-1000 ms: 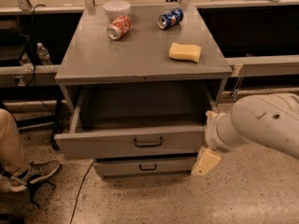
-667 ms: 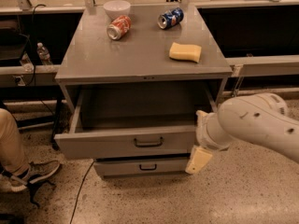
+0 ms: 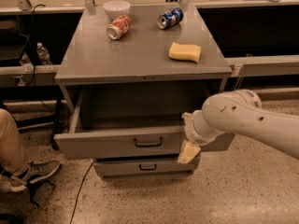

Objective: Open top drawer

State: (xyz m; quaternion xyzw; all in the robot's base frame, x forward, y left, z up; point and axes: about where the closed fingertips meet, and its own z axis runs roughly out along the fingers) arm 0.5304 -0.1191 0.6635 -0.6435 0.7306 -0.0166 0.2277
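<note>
The top drawer (image 3: 107, 144) hangs far out under the table (image 3: 140, 57), and the gripper (image 3: 189, 151), open or closed I cannot tell, is by its front, so a bump could shove it shut.

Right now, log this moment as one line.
top drawer: pulled out, inside visible | gripper: low at the drawer front's right end, right of handle | contact: cannot tell

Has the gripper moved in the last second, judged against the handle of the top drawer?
Yes. The gripper has shifted left across the front of the top drawer, closer to its black handle, which has stayed in place.
</note>
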